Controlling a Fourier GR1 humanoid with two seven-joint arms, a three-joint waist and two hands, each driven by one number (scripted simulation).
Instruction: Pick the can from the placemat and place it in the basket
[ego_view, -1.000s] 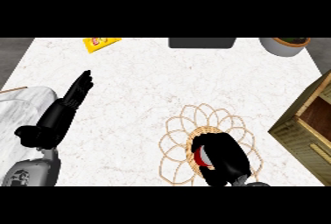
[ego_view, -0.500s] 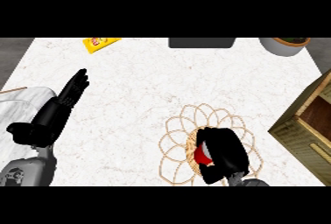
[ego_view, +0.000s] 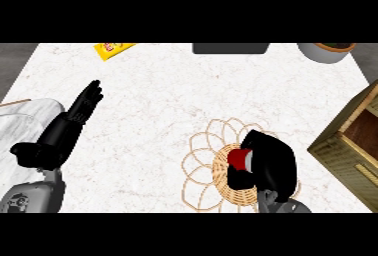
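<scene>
The can (ego_view: 241, 160) showed a red body with a pale grey end, lying over the woven placemat (ego_view: 203, 165). The right hand (ego_view: 272, 162) curled its fingers round it. The left hand (ego_view: 70, 125) rested with fingers straight on the bench (ego_view: 170, 90). The basket (ego_view: 351, 145) stood well apart.

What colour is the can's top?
Pale grey, on the can under the right hand, head view.

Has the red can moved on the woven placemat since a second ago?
Yes. The red can has shifted up and slightly right on the round woven placemat, with the black right hand curled round it as before.
</scene>
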